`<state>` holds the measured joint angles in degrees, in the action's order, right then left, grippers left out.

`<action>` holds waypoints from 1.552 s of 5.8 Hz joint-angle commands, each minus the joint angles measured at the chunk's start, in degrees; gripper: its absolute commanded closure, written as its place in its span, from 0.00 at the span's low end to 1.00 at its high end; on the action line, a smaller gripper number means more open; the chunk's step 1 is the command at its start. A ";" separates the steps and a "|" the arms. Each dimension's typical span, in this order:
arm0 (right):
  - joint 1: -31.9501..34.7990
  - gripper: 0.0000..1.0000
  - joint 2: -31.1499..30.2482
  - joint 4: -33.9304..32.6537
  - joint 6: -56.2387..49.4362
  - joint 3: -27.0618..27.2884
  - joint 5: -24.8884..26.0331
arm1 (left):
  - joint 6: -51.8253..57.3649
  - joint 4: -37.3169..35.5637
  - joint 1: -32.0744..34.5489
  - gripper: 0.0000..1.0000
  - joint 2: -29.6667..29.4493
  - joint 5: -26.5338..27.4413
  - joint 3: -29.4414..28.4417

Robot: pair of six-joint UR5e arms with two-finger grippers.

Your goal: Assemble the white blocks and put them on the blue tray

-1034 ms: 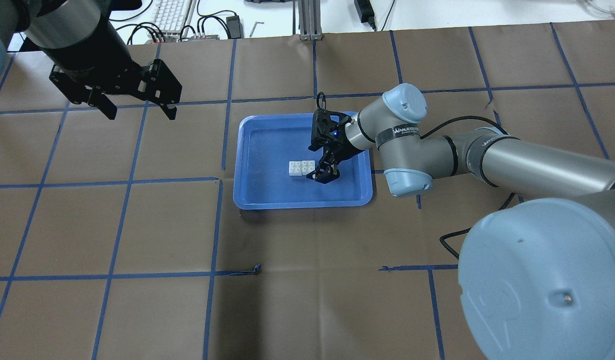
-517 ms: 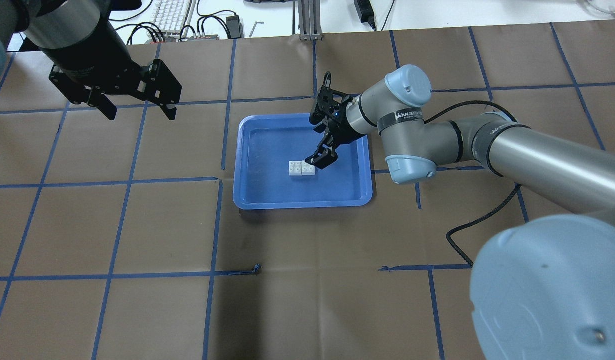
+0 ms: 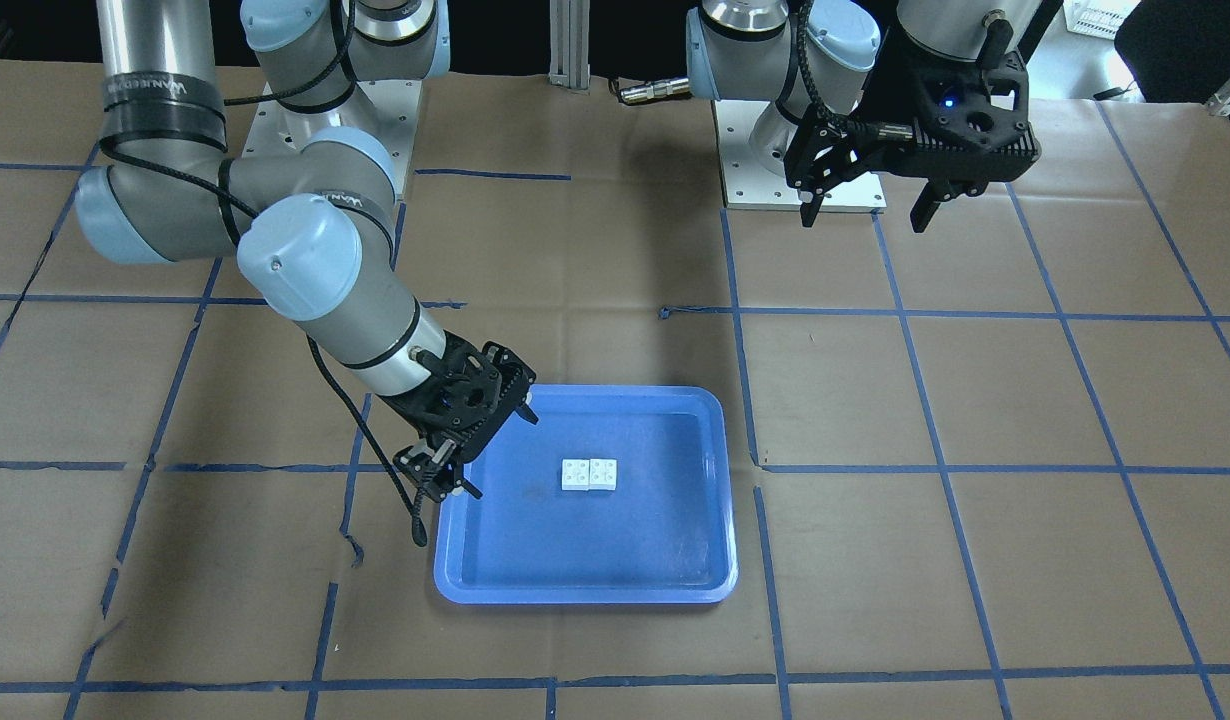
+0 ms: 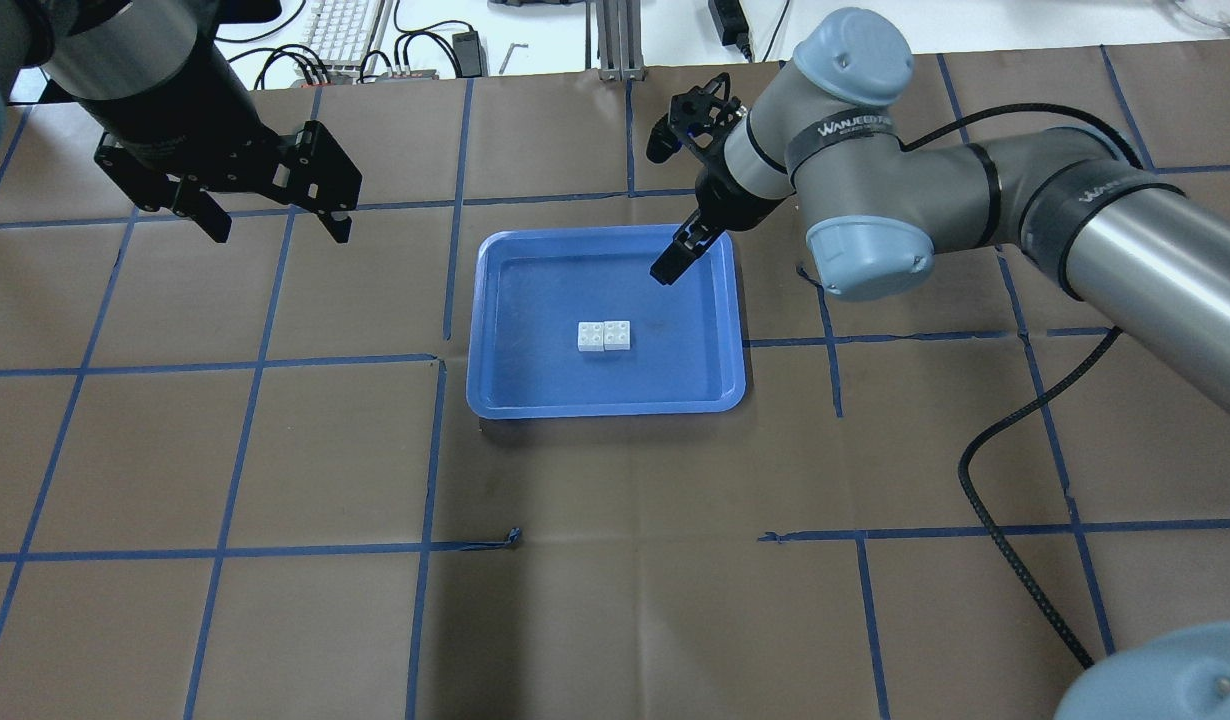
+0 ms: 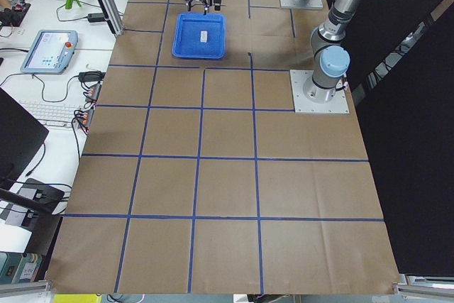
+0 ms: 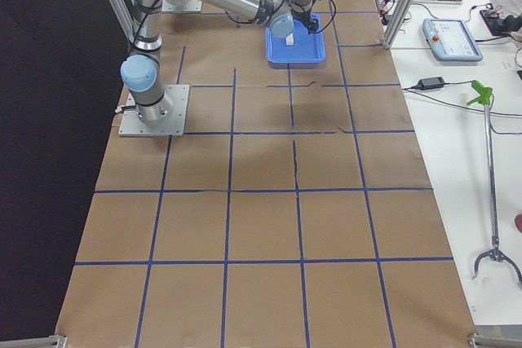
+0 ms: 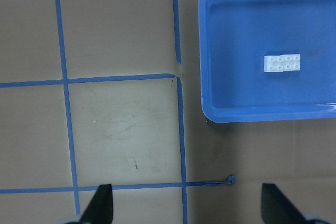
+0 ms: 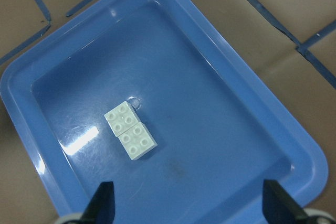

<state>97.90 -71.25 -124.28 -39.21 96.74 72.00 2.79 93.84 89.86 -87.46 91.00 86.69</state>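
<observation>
The two white blocks (image 4: 604, 337) lie side by side, touching, studs up, near the middle of the blue tray (image 4: 605, 405). They also show in the front view (image 3: 589, 474), the left wrist view (image 7: 283, 63) and the right wrist view (image 8: 130, 130). My right gripper (image 4: 663, 205) is open and empty, raised over the tray's far right corner and well clear of the blocks. My left gripper (image 4: 280, 228) is open and empty, high above the table far to the left of the tray.
The table is covered in brown paper with a blue tape grid (image 4: 430, 450). A keyboard and cables (image 4: 345, 30) lie beyond the far edge. The right arm's black cable (image 4: 985, 440) hangs over the table to the right of the tray.
My right gripper has lifted and drawn back from beside the blocks toward the tray's far right corner. The blocks stayed in place. The left arm has not moved.
</observation>
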 commanded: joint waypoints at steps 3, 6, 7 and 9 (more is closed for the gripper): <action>-5.84 0.00 -7.58 28.23 16.65 -8.83 9.38 | -0.07 0.55 0.23 0.01 0.71 0.06 0.66; -7.98 0.00 -12.07 42.32 34.91 -15.09 15.87 | 0.02 1.07 0.23 0.01 1.23 0.06 1.11; -7.81 0.00 -15.03 43.06 39.86 -14.92 16.41 | -0.07 1.34 -0.03 0.01 1.50 -0.12 1.11; -7.72 0.00 -15.68 42.81 42.98 -14.66 17.56 | 0.02 1.90 -1.25 0.01 2.56 -0.73 1.18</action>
<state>90.12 -86.60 -81.46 2.19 81.93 89.11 2.80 96.95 89.28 -85.24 90.45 87.29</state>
